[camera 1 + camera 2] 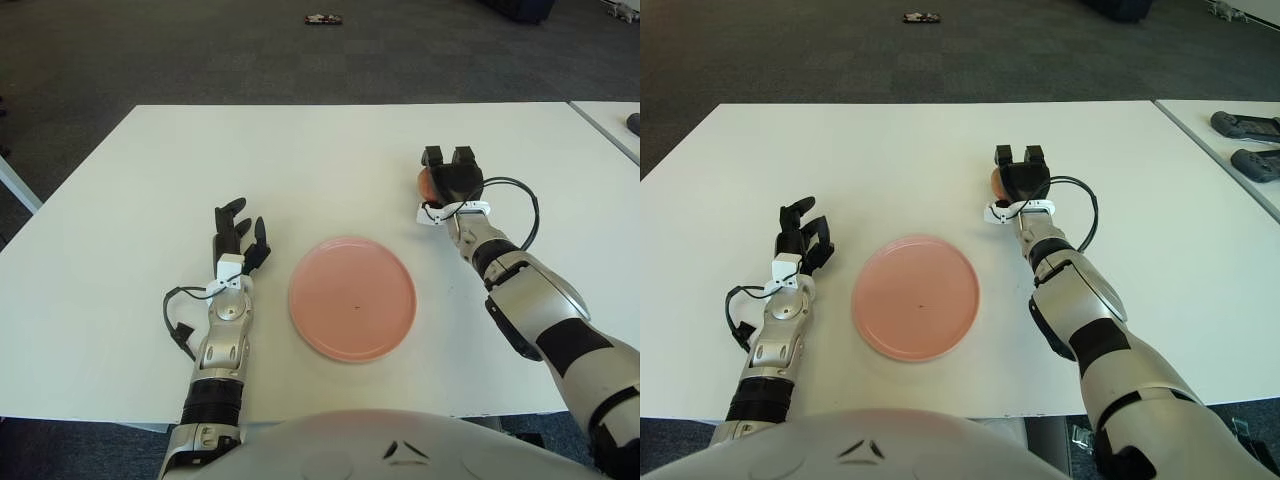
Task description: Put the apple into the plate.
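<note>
The plate point(352, 298) lies on the table point(300, 150), near its front edge and about midway across. The left hand point(238, 238) shows just left of the plate. The right hand point(452, 178) is behind and to the right of the plate, with the apple point(425, 182) at its left side, seemingly inside its fingers.

Right robot hand point(452, 178): arm stretched forward, black fingers curled around small red-orange apple point(426, 182). Left robot hand point(237, 238): forearm extended forward, black fingers relaxed, spread, holding nothing.
</note>
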{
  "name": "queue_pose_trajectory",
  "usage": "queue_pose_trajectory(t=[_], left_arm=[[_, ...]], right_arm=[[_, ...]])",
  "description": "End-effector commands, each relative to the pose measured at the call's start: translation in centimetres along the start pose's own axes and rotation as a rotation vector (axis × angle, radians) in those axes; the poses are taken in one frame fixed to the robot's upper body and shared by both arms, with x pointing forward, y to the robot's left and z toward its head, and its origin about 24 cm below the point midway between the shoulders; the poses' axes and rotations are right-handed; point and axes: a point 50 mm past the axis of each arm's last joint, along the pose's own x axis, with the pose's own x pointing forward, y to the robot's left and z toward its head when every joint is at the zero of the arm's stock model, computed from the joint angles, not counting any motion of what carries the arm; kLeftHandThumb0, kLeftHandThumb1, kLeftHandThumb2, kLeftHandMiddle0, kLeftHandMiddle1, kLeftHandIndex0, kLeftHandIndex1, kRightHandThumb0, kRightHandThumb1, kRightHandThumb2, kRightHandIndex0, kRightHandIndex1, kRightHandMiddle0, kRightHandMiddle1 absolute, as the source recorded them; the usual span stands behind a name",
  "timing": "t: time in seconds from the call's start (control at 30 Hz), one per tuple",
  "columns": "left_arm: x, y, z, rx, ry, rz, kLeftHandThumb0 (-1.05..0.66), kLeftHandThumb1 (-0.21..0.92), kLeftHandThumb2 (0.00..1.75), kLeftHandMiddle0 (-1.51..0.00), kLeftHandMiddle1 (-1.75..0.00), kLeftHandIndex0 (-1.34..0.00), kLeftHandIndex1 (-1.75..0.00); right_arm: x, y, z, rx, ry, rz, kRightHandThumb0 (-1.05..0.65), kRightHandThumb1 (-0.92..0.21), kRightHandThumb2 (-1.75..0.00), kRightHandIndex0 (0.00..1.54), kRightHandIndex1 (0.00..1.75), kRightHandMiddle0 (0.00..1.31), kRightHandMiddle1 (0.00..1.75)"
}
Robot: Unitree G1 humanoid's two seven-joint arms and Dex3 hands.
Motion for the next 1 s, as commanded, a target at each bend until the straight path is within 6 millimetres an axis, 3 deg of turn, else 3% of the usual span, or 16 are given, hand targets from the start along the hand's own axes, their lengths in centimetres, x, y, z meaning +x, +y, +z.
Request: queue_pose_trajectory(t=[0.0, 0.27, 0.4, 0.47, 0.53, 0.8, 0.87, 0.97], left_arm=[[0.0, 0.3, -0.7, -0.002, 0.043, 0.020, -0.76, 0.92, 0.68, -0.29, -0.65, 0.00, -0.98], [-0.2, 0.2, -0.6, 0.008, 0.027, 0.011, -0.78, 0.92, 0.69, -0.28, -0.66, 0.00, -0.98], [-0.2, 0.2, -0.6, 0.014, 0.027, 0.009, -0.80, 0.92, 0.71, -0.28, -0.66, 0.00, -0.98], [-0.2, 0.2, -0.6, 0.014, 0.028, 0.009, -0.80, 0.92, 0.71, -0.28, -0.67, 0.00, -0.98], [-0.2, 0.2, -0.6, 0.012, 0.027, 0.009, -0.80, 0.92, 0.71, -0.28, -0.67, 0.00, -0.98], [-0.1, 0.2, -0.8, 0.006, 0.047, 0.014, -0.80, 0.92, 0.71, -0.27, -0.67, 0.00, -0.97], [-0.2, 0.2, -0.8, 0.004, 0.049, 0.016, -0.80, 0.92, 0.71, -0.27, -0.67, 0.00, -0.97], [-0.2, 0.2, -0.8, 0.002, 0.050, 0.018, -0.80, 0.92, 0.70, -0.28, -0.67, 0.00, -0.98]], right_arm=[[1.7, -2.2, 0.9, 0.110, 0.008, -0.165, 0.00, -0.18, -1.47, 0.59, 1.73, 0.60, 1.75], [3.0, -4.5, 2.3, 0.314, 0.020, -0.352, 0.00, -0.26, -1.39, 0.54, 1.73, 0.54, 1.75], [3.5, -6.0, 3.1, 0.402, -0.019, -0.471, 0.00, -0.14, -1.52, 0.63, 1.74, 0.63, 1.75], [3.5, -6.4, 3.3, 0.431, -0.032, -0.508, 0.00, -0.11, -1.49, 0.77, 1.54, 0.62, 1.75], [3.5, -6.9, 3.4, 0.471, -0.049, -0.550, 0.00, -0.10, -1.48, 0.84, 1.46, 0.61, 1.75], [3.3, -7.4, 3.1, 0.567, -0.039, -0.624, -0.01, -0.06, -1.56, 0.85, 1.59, 0.59, 1.75], [3.2, -7.5, 2.9, 0.587, -0.033, -0.634, -0.29, -0.21, -1.42, 1.09, 1.68, 0.60, 1.75], [3.1, -7.8, 2.8, 0.634, -0.034, -0.648, -0.41, -0.28, -1.35, 1.24, 1.73, 0.61, 1.75]])
